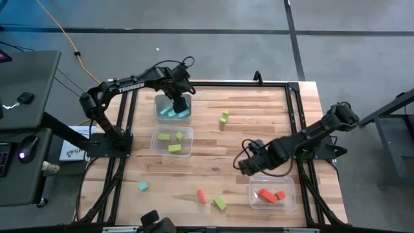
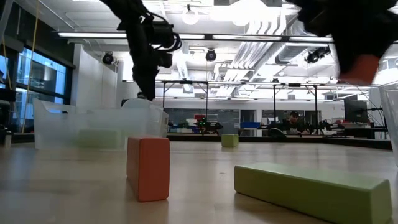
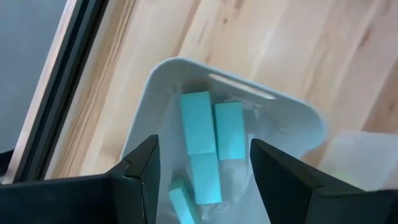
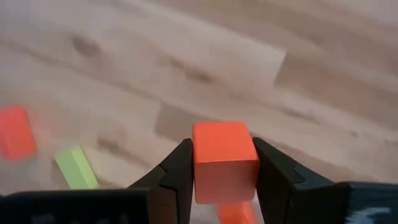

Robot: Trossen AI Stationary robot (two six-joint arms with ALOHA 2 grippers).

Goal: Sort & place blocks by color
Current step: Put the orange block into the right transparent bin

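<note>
1. Lying nearest the table's front edge are loose blocks: a red-orange bar [image 1: 202, 196] and a lime green bar [image 1: 220, 203] just beside it, with a small cyan block [image 1: 143, 186] well apart toward the left arm's side. In the low view the red-orange bar [image 2: 148, 168] stands upright and the lime green bar [image 2: 313, 188] lies flat.
2. A clear bin [image 1: 289, 200] at the front on the right arm's side holds red-orange blocks [image 1: 272, 195].
3. The right gripper [image 1: 249, 166] hangs just beside that bin's far corner, its fingers [image 4: 177, 174] pinching a red-orange cube [image 4: 224, 160], which sits squarely between them and above the wooden table [image 4: 155, 56].
4. Farther back, a middle bin [image 1: 187, 151] holds lime green blocks [image 1: 174, 147].
5. Two lime green blocks sit together on the bare wood, between the two arms.
6. Farthest back, the left gripper [image 1: 180, 103] hovers directly over the rear bin [image 1: 158, 111], fingers [image 3: 140, 174] partly open and holding nothing; the cyan bars [image 3: 205, 140] lie in the bin below the gap between the fingers.
</note>
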